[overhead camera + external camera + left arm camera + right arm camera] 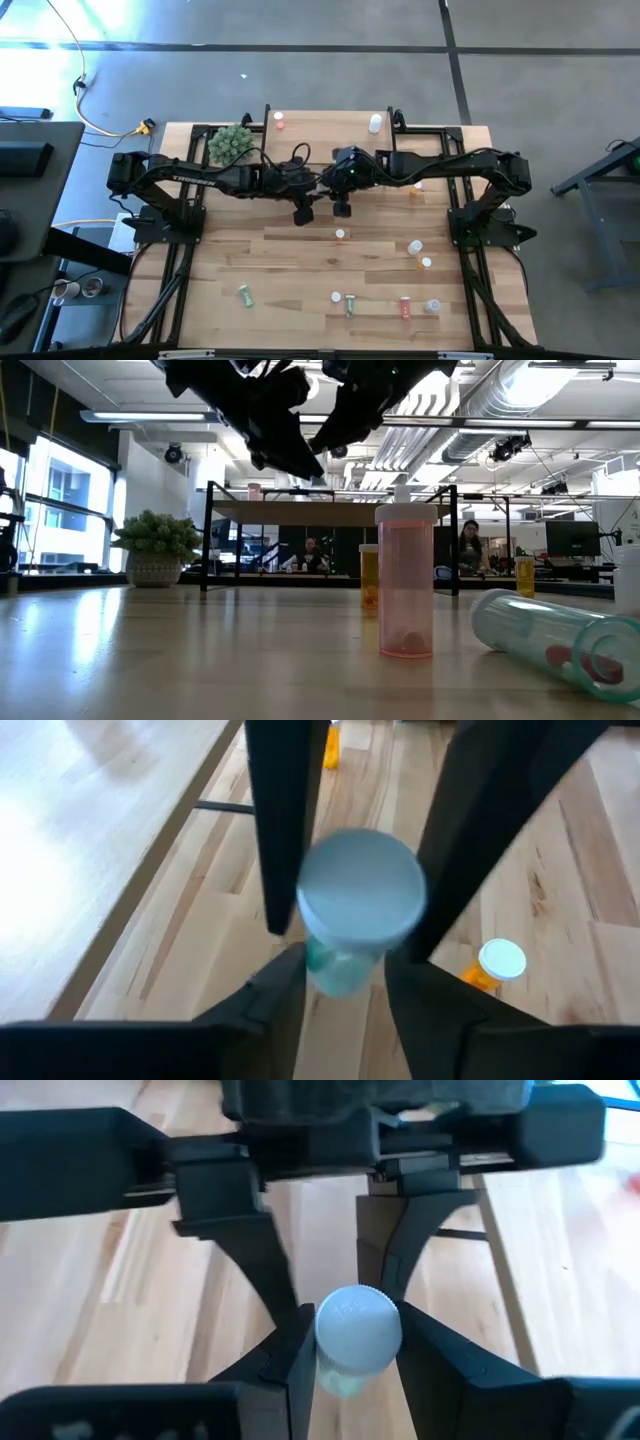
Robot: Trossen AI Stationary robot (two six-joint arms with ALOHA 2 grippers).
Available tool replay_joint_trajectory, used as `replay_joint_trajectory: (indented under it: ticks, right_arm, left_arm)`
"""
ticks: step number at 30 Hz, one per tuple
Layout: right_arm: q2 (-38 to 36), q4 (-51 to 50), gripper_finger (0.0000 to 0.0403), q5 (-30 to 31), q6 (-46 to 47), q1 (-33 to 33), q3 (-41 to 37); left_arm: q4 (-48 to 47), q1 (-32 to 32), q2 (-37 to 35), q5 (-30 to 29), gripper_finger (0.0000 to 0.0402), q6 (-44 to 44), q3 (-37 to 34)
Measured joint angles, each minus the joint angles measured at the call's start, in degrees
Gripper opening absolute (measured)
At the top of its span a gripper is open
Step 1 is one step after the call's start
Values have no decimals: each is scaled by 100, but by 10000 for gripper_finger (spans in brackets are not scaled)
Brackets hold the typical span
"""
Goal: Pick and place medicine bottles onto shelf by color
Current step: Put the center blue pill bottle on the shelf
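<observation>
Both grippers meet above the middle of the table around one green medicine bottle [335,970] with a white cap [358,1330], upright and lifted clear. My right gripper [355,1365] is shut on it. My left gripper [345,995] faces it from the table's left; its fingers stand close on either side of the bottle's green body. In the high view the arms hide the bottle where the left gripper [316,183] and right gripper [331,180] meet. The shelf [330,513] stands at the far edge, with a red bottle [279,122] and a white bottle [375,122] on top. My right gripper pinches the bottle between its two fingers at the cap's sides [322,1342], coming slanting down from the table's right. The bottle stands upright, cap up, clear of the table. My left gripper's fingers [285,990] flank the green body; I cannot tell whether they touch it.
Several loose bottles lie or stand on the near half of the table: an orange one [341,234], a green one [245,295], a red one [405,307], an upright pink one [405,580] and a lying green one [560,645]. A potted plant [230,145] stands far left.
</observation>
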Motion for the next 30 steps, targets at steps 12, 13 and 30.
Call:
replay_joint_trajectory:
  ticks: [12,13,30]
  right_arm:
    - [-7,-376,108,338,97,-332,482]
    - [-7,-375,108,354,95,-385,529]
    - [-7,574,108,352,91,-1413,1214]
  left_arm:
    - [-437,294,-273,-26,188,0,-7]
    - [-467,329,-324,-26,187,0,-7]
    - [-2152,831,-1446,72,186,492,-7]
